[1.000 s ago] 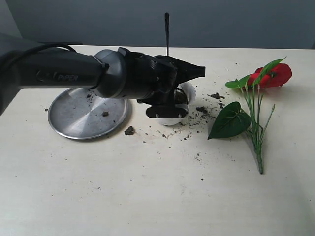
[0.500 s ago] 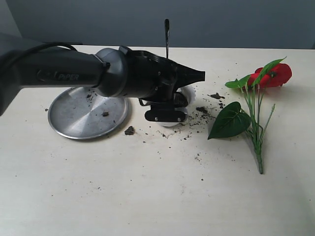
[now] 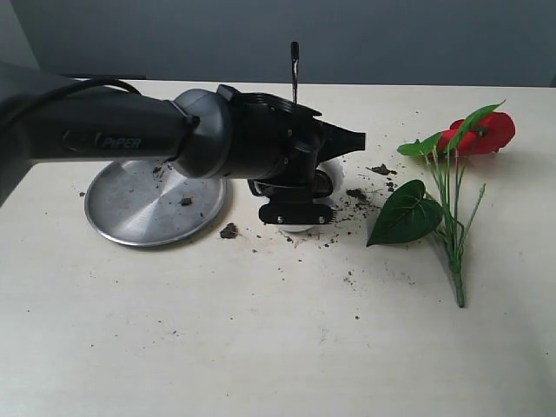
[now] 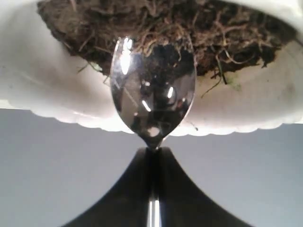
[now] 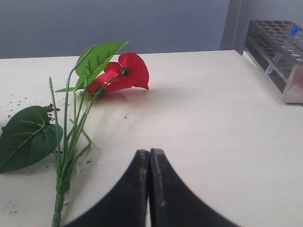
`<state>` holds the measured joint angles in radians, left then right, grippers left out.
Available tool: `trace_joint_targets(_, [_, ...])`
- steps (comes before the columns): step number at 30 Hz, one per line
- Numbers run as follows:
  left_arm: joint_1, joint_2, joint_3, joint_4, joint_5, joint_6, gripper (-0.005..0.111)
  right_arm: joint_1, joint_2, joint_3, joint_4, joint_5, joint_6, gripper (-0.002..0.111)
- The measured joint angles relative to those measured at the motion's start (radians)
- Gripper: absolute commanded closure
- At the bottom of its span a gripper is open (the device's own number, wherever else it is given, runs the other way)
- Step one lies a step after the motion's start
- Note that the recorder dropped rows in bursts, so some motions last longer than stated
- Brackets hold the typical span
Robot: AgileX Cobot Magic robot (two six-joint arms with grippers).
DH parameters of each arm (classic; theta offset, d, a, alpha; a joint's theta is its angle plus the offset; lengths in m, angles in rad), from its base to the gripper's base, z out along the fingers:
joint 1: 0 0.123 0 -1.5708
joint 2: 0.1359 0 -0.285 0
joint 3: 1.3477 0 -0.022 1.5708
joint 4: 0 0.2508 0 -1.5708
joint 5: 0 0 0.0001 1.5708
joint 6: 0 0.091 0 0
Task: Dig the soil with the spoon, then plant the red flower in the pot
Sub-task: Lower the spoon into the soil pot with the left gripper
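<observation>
The left gripper [image 4: 153,152], pinched tight on the spoon [image 4: 153,94], holds its bowl against the soil [image 4: 165,23] in the white pot [image 4: 52,94] (handle pointing upward), apparently to dig. The right gripper [image 5: 149,158], closed and empty, hovers near the red flower [image 5: 127,71], which lies on the table [image 5: 213,118] awaiting planting.

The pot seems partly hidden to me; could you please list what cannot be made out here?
- Exterior view: the left arm hides most of the pot and the bowl of the spoon.
- Left wrist view: the frame edge cuts off the rest of the pot and part of the soil.
</observation>
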<state>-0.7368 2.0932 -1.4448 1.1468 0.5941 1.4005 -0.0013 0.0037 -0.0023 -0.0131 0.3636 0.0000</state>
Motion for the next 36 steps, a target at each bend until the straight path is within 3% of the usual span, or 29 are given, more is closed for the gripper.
trace_joint_targets(5, [-0.002, -0.027, 0.005, -0.019, -0.011, 0.002, 0.106, 0.0, 0.0, 0.0, 0.0, 0.0, 0.0, 0.108])
trace_joint_targets(11, [-0.002, -0.043, 0.009, 0.062, -0.032, 0.002, 0.106, 0.0, 0.0, 0.0, 0.0, 0.0, 0.0, 0.108])
trace_joint_targets(23, [0.071, -0.043, 0.009, 0.114, -0.121, 0.0, 0.106, 0.0, 0.0, 0.0, 0.0, 0.0, 0.0, 0.108])
trace_joint_targets(36, [0.079, -0.002, 0.009, 0.117, -0.172, 0.0, 0.106, 0.0, 0.0, 0.0, 0.0, 0.0, 0.0, 0.108])
